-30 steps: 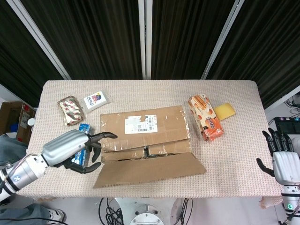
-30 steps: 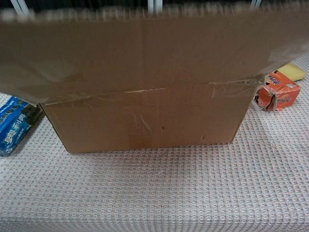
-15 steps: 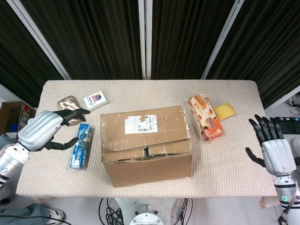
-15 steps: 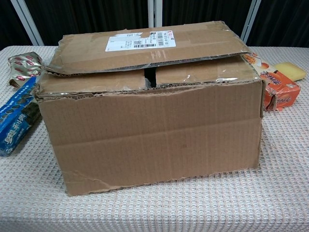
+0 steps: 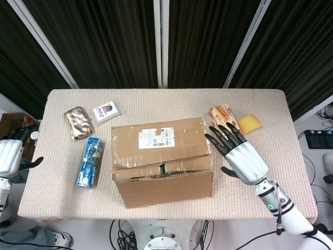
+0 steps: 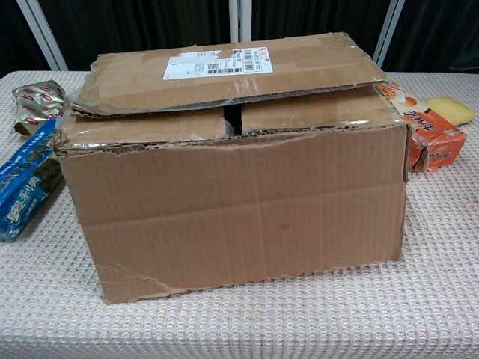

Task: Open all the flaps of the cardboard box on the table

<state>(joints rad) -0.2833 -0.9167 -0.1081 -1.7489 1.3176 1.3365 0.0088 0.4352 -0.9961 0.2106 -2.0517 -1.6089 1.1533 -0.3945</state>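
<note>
Head view shows the brown cardboard box (image 5: 162,159) at frame centre, flaps down, the right hand (image 5: 240,156) spread beside its right edge and the left hand (image 5: 10,158) empty at far left; a careless sweep might shove the orange snack carton (image 5: 227,129).

Cardboard box (image 6: 232,202): matt brown corrugated board, torn rough edges, glossy clear tape on the flaps, white paper label (image 5: 154,137). Counter (image 6: 419,299): beige waffle-weave cloth. Right robot hand (image 5: 241,156): smooth silver shell, black fingers (image 5: 221,136). Blue snack pack (image 5: 89,161): glossy wrapper.
</note>
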